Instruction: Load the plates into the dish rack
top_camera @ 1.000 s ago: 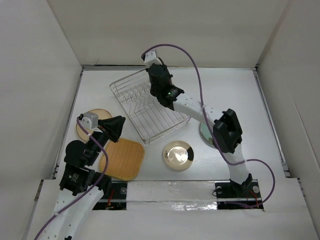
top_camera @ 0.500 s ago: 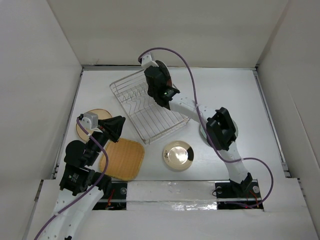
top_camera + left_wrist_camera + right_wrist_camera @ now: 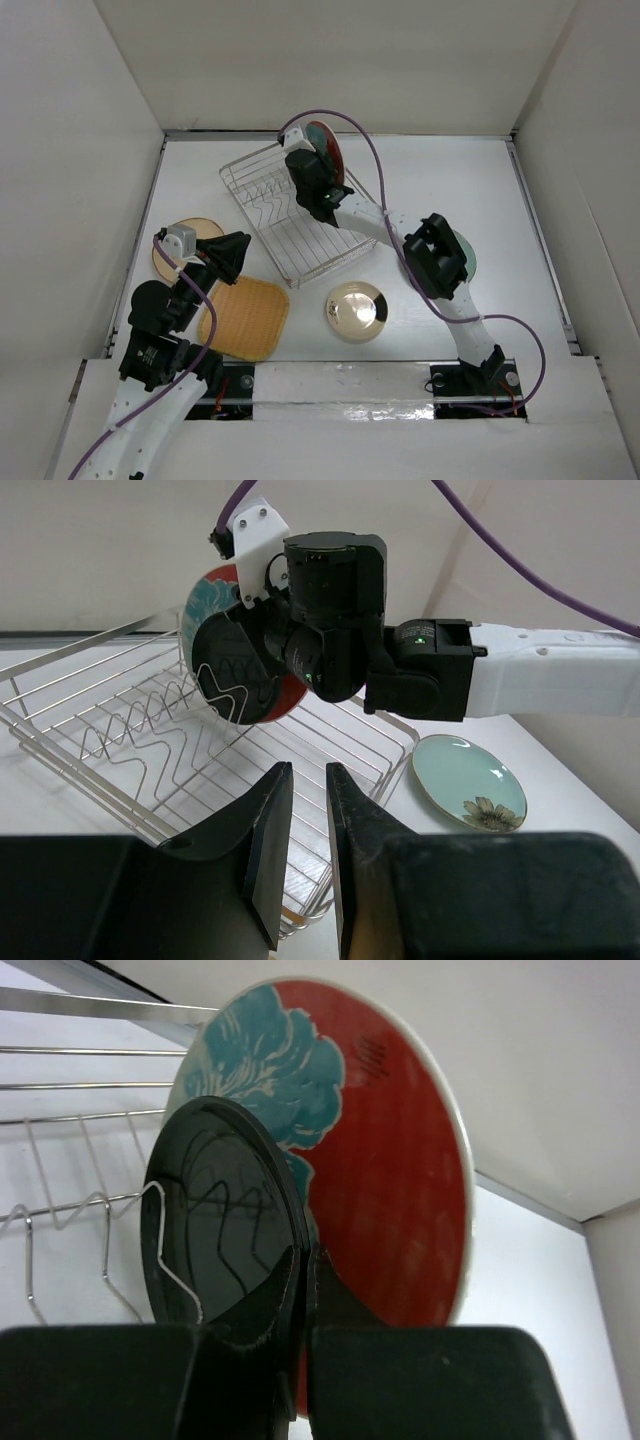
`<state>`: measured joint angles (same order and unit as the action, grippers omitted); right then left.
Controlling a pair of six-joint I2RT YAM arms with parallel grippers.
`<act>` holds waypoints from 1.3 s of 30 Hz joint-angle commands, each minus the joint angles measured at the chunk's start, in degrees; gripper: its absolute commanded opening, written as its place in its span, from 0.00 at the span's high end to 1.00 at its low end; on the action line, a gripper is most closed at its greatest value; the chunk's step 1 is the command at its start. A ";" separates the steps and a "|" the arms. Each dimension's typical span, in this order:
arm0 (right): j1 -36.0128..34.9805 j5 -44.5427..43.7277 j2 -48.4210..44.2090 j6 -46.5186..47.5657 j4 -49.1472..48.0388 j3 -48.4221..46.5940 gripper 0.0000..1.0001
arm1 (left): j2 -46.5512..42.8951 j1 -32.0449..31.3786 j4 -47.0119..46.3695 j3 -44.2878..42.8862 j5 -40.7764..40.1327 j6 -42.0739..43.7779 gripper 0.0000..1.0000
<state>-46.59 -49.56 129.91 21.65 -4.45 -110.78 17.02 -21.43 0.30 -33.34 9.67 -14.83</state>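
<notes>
Your right gripper (image 3: 303, 1260) gripped the black plate (image 3: 215, 1210), upright just beside the teal-and-red plate (image 3: 390, 1160) at the far end of the dish rack (image 3: 310, 250). Your left gripper (image 3: 308, 770) hung slightly open, empty.

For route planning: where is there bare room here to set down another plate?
Bare table lies right of the dish rack, beyond the green plate; the rack's near rows are free. Crowded: the rack's far end, with the right claw, black plate and teal-and-red plate; and the near left, with woven plate, wooden plate, left claw.
</notes>
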 commanded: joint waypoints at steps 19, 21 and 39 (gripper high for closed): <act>0.97 16.98 -29.85 -28.31 7.44 22.76 1.00 | -1.19 -0.37 -2.14 -0.93 0.35 0.50 0.84; 0.97 22.64 -40.66 -34.18 6.56 37.21 1.00 | -1.37 -0.37 -2.14 -0.93 0.43 0.50 0.86; 5.18 54.22 -73.92 -61.11 29.15 81.58 0.33 | -1.28 -0.37 -2.05 -1.02 0.26 0.33 0.89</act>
<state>-42.63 -2.50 56.12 -34.94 25.30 -32.23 16.23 -21.43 0.32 -33.34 9.87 -14.83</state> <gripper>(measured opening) 0.669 0.093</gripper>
